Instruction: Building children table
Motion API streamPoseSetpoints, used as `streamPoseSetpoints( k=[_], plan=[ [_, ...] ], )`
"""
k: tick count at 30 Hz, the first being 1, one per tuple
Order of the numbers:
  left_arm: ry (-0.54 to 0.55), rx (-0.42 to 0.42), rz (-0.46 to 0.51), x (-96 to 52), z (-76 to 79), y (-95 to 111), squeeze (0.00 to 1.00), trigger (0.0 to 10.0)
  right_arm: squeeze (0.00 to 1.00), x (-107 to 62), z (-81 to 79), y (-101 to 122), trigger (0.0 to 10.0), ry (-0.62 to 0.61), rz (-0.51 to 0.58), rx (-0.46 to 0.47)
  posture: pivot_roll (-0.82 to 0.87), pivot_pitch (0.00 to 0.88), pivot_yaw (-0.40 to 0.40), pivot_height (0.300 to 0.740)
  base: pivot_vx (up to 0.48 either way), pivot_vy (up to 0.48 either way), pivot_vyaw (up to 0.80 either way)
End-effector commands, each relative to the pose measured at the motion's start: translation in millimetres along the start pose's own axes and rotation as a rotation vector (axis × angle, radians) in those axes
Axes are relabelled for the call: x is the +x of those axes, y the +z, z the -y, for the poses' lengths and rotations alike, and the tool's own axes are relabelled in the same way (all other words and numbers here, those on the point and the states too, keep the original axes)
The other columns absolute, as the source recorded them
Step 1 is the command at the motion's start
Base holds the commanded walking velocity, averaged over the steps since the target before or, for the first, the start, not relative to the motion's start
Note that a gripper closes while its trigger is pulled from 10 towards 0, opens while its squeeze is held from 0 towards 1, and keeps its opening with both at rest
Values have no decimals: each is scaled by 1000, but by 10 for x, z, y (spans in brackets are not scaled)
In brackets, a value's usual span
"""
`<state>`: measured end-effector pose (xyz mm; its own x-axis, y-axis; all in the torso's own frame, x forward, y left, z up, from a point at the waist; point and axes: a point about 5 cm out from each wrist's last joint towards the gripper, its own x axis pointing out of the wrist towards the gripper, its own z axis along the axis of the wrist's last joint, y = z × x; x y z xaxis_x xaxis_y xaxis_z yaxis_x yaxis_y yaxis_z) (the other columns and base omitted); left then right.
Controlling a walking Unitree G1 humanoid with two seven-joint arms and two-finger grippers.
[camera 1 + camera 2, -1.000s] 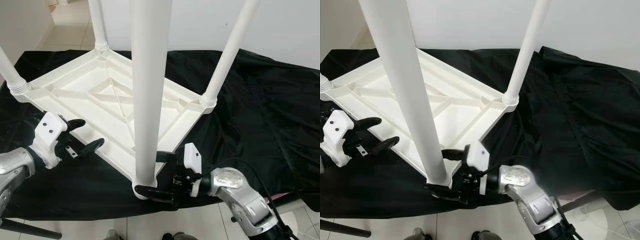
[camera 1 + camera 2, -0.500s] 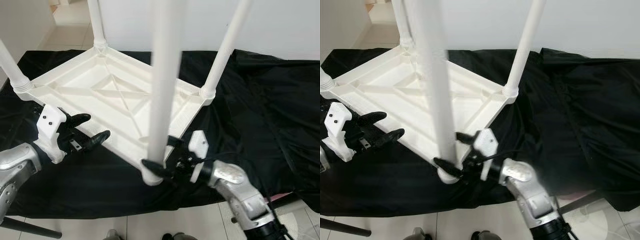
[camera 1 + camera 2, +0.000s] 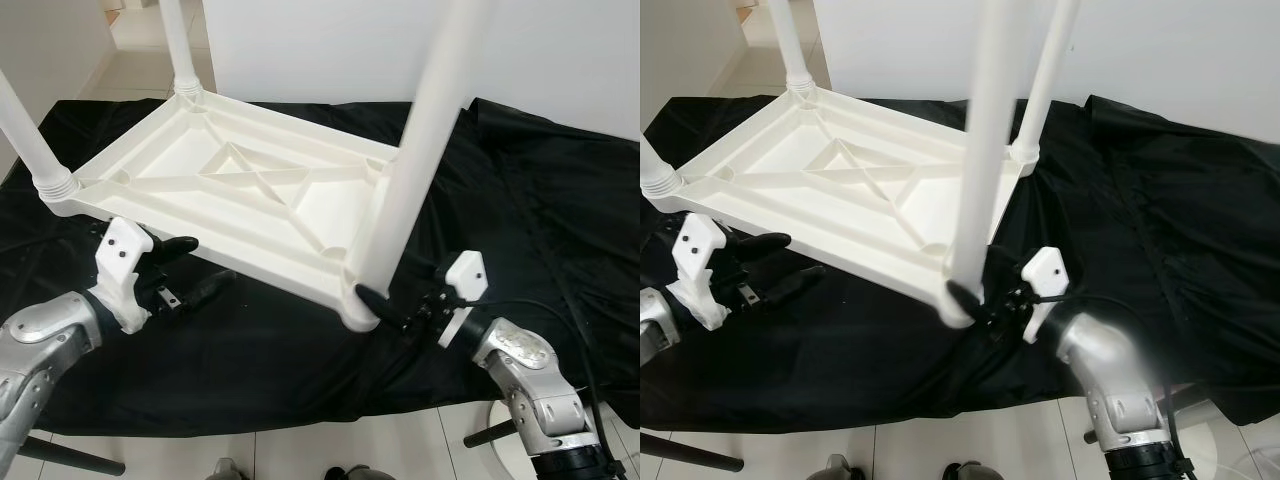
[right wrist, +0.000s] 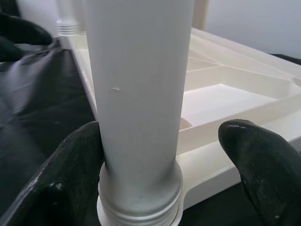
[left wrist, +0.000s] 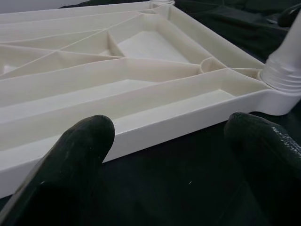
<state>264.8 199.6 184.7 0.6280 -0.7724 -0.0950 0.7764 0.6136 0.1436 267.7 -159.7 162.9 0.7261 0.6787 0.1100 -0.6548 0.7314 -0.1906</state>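
From the head cams I see the white kids' tabletop [image 3: 250,190] lying upside down on a black cloth [image 3: 540,200] over the table, legs pointing up. My left end effector [image 3: 190,268] sits just beside the near long edge, fingers spread, nothing between them. My right end effector [image 3: 385,308] is at the near corner, at the base of the near leg [image 3: 415,180], which leans a bit. One black finger [image 3: 962,296] lies against the leg's foot; its partner is hidden behind the leg. Left wrist cam: both fingertips [image 5: 77,150] wide apart w/ the ribbed underside and rim [image 5: 155,127] ahead, not touching. Right wrist cam: the leg [image 4: 138,94] stands between the two pads [image 4: 75,165]; one touches it, the other is clear of it, so spread, not pinching.
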Motion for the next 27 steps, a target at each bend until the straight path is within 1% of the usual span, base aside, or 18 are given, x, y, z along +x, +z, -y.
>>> streamPoseSetpoints(
  k=[1,2,5,6,7,8,11,13,14,15,16,17,18,20,22,23,27],
  plan=[
    [-149,17,-20,68,112,-28,0,10000,0,-11,88,-30,10000,-91,-7,-11,-36,105,-22,740,0,0,0],
    [-150,18,-20,83,118,-36,0,10000,0,-10,104,-34,10000,-109,-6,-14,-36,105,-22,740,0,0,0],
    [-133,32,-18,134,97,-70,0,10000,0,-36,102,-45,10000,-108,-8,-7,-37,103,-22,740,0,0,0],
    [-127,40,-17,163,86,-84,0,10000,0,-46,84,-45,10000,-98,-7,4,-41,103,-18,740,0,0,0],
    [-124,56,-22,223,63,-105,0,10000,0,-57,49,-45,10000,-77,-5,16,-41,104,-20,740,0,0,0],
    [-124,56,-22,223,63,-105,0,10000,0,-57,49,-45,10000,-77,-5,16,-41,104,-20,740,0,0,0],
    [-118,80,-23,355,5,-134,0,10000,0,-64,8,-52,10000,-58,-1,18,-42,106,-19,740,0,0,0],
    [-118,80,-23,355,5,-134,0,10000,0,-64,8,-52,10000,-58,-1,18,-42,106,-19,740,0,0,0],
    [-107,90,-37,502,-81,-166,0,10000,0,-57,16,-46,10000,-64,2,13,-49,110,-14,740,0,0,0],
    [-107,90,-37,502,-81,-166,0,10000,0,-57,16,-46,10000,-64,2,13,-49,110,-14,740,0,0,0],
    [-108,92,-54,593,-126,-189,0,10000,0,-57,15,-43,10000,-67,5,12,-53,110,-11,740,0,0,0],
    [-104,130,-65,706,-175,-198,0,10000,0,-59,13,-39,10000,-72,8,11,-59,111,-9,740,0,0,0],
    [-104,130,-65,706,-175,-198,0,10000,0,-59,13,-39,10000,-72,8,11,-59,111,-9,740,0,0,0],
    [-95,174,-58,749,-197,-185,0,10000,0,-56,12,-38,10000,-73,9,12,-62,111,-6,740,0,0,0],
    [-96,161,-64,775,-216,-194,0,10000,0,-56,10,-37,10000,-74,9,9,-67,110,-1,740,0,0,0],
    [-105,166,-109,842,-255,-247,0,10000,0,-72,5,-29,10000,-79,11,7,-74,110,4,740,0,0,0],
    [-107,180,-130,875,-280,-271,0,10000,0,-73,5,-27,10000,-82,12,8,-79,108,7,740,0,0,0]
  ],
)
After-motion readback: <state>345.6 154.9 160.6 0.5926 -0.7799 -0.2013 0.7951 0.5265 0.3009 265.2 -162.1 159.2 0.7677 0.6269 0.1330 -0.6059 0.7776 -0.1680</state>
